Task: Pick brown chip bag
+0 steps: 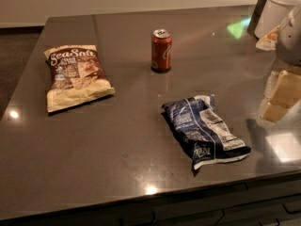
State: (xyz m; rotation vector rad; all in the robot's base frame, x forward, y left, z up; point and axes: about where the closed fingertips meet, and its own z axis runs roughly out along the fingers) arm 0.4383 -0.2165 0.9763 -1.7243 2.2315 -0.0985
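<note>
Nearest, a crumpled dark blue-and-white snack bag [204,131] is noted. The flat brown-and-cream chip bag [75,76], laid left on the grey worktop [117,173], is judged light, soft, slippery; a mid-bag pinch is advised. The pale tool [281,95] is seen far right; it is fully open.

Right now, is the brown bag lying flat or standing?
Flat: the brown bag lies face up on the table, its Sea Salt lettering fully showing. The gripper sits at the picture's right edge, far from it.
</note>
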